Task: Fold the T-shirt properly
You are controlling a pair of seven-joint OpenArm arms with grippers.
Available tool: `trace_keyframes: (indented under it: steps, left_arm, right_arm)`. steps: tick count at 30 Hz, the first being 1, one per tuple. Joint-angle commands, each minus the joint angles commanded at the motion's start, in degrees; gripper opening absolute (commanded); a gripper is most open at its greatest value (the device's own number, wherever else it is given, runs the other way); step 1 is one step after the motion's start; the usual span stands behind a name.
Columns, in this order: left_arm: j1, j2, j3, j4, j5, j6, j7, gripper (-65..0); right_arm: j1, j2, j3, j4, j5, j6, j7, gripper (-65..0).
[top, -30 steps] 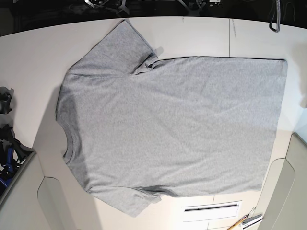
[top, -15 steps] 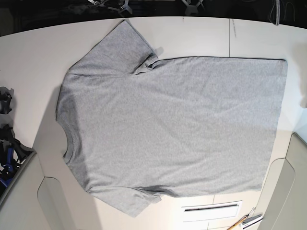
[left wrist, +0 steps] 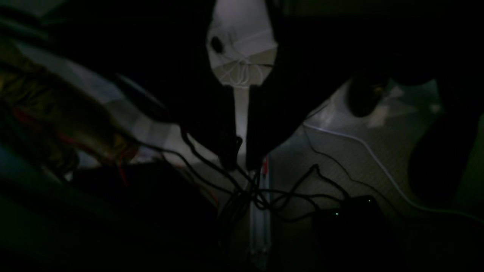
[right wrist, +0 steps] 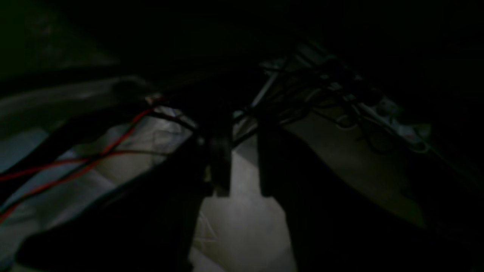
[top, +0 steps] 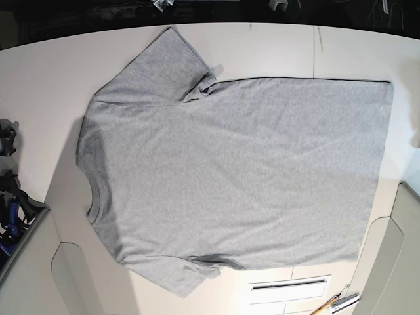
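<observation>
We locate the T-shirt (top: 243, 170) flat on the worktop (top: 269, 49), plain side up, with its long axis across the base view. The collar (top: 96, 197) points to that view's left, and the hem (top: 377, 170) lies at its right. One sleeve (top: 161, 69) extends toward the top edge of the view; the opposite sleeve (top: 167, 272) extends toward the bottom.

We read both hands as clear of the cloth. The left hand (left wrist: 239, 164) has its fingers slightly parted, with nothing gripped. The right hand (right wrist: 245, 189) has its fingers parted by a wider gap, also without cloth. Neither wrist view shows the shirt, and we cannot make out either hand reliably in the base view.

We judge the fold to be at its starting stage. By side, the right arm suits the collar end and the left arm suits the hem end. If the arms reach in from the top of the base view, as we infer, the upper long edge is the nearer one, and we should approach across it.
</observation>
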Motion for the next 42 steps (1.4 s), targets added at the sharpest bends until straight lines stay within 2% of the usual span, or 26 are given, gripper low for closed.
trace_keyframes:
  steps: [3, 4, 6, 8, 15, 17, 20, 23, 26, 29, 33, 36, 39, 42]
  left_arm:
    - [4.31, 0.22, -3.58, 5.2, -0.98, 0.0, 3.13, -59.2]
    - [5.86, 0.2, -5.27, 7.1, -1.95, 0.09, 3.76, -59.2]
    - [8.96, 0.17, -9.29, 11.32, -2.97, 1.86, 4.59, -59.2]
    - [11.58, 0.17, -12.72, 15.52, -2.95, 1.9, 5.51, -59.2]
    - [19.15, 0.17, -17.62, 27.71, -3.91, 2.03, 10.95, -59.2]
    - [21.16, 0.2, -17.84, 30.77, -4.04, 4.24, 12.22, -59.2]
    - [23.61, 0.17, -17.84, 35.93, -4.0, 7.17, 14.91, -59.2]
    - [24.22, 0.17, -18.23, 40.98, -3.96, 7.45, 21.07, -59.2]
    - [24.22, 0.2, -20.41, 45.38, -3.98, 5.29, 25.83, -58.9]
    - [25.2, 0.17, -25.03, 48.72, -4.22, 3.67, 27.02, -58.9]
    - [26.75, 0.02, -32.0, 52.7, -9.79, -1.97, 28.41, -57.5]
    - [26.88, 0.0, -36.74, 55.01, -13.94, -6.47, 28.68, -48.2]
    - [26.86, -0.02, -41.2, 57.24, -20.09, -11.58, 31.06, -37.2]
    - [26.84, -0.24, -44.7, 59.43, -25.66, -15.96, 32.61, -33.3]
  right_arm:
    - [-3.3, 2.16, 0.0, 5.7, 2.32, 2.95, -0.02, -53.8]
    - [-4.44, 2.97, 0.0, 7.82, 2.99, 4.68, 0.0, -53.8]
    - [-6.75, 4.7, 0.0, 12.39, 4.98, 8.11, 0.0, -53.8]
    - [-8.81, 6.38, 0.0, 16.9, 7.23, 9.81, -0.02, -53.8]
    - [-16.44, 11.5, 0.02, 31.87, 8.52, 10.12, -0.83, -53.8]
    - [-18.56, 12.68, 0.09, 35.67, 9.27, 10.12, -0.83, -53.8]
    - [-21.22, 14.51, 0.66, 41.38, 13.29, 10.12, -0.85, -53.8]
    - [-23.17, 15.17, 2.97, 47.1, 15.65, 10.12, -1.22, -53.8]
    - [-23.76, 15.17, 6.38, 52.46, 20.59, 10.12, -5.68, -53.8]
    - [-23.74, 15.13, 10.34, 56.76, 27.21, 10.12, -9.22, -53.8]
    - [-23.71, 14.99, 16.63, 60.28, 32.98, 10.12, -10.29, -53.8]
    - [-23.56, 14.8, 21.4, 60.5, 36.96, 10.05, -10.27, -53.7]
    - [-23.56, 12.98, 26.36, 60.5, 40.11, 9.62, -10.29, -53.7]
    - [-23.52, 11.02, 30.86, 60.48, 43.04, 9.55, -10.29, -49.6]
